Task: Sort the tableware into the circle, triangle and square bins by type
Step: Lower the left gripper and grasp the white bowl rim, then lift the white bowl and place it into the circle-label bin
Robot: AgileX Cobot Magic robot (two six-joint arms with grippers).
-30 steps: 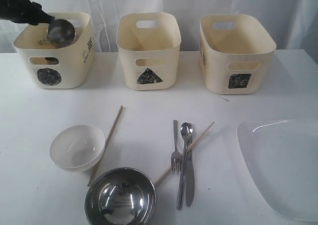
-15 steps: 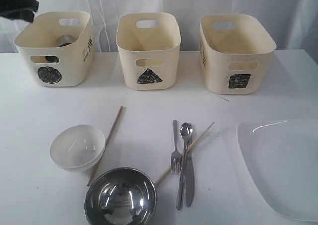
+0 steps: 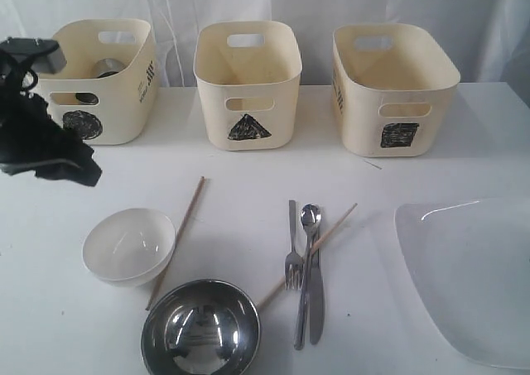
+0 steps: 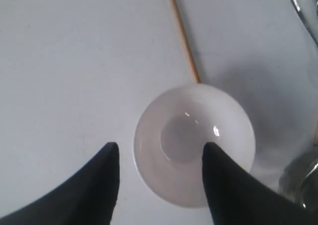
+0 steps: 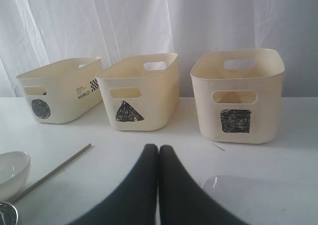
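My left gripper point(image 4: 160, 146) hangs open above the white bowl point(image 4: 195, 143), and its black arm point(image 3: 41, 143) shows at the left. A steel mug point(image 3: 106, 67) lies inside the circle bin point(image 3: 124, 102). The triangle bin point(image 3: 248, 85) and square bin point(image 3: 393, 89) look empty. The steel bowl point(image 3: 200, 327) sits at the front. One chopstick point(image 3: 178, 238) leans by the white bowl point(image 3: 128, 245). The other chopstick point(image 3: 331, 228) crosses the fork point(image 3: 293, 263), spoon point(image 3: 306, 267) and knife point(image 3: 316, 300). The white plate point(image 3: 472, 276) lies at the right. My right gripper point(image 5: 158, 148) is shut, empty.
The three tubs stand in a row along the back of the white table point(image 3: 248, 168), before a white curtain point(image 3: 331, 2). The plate runs past the table's front right corner of the view.
The steel mug left my left gripper and dropped into the circle bin. The left arm then swung forward and down, over the white bowl.
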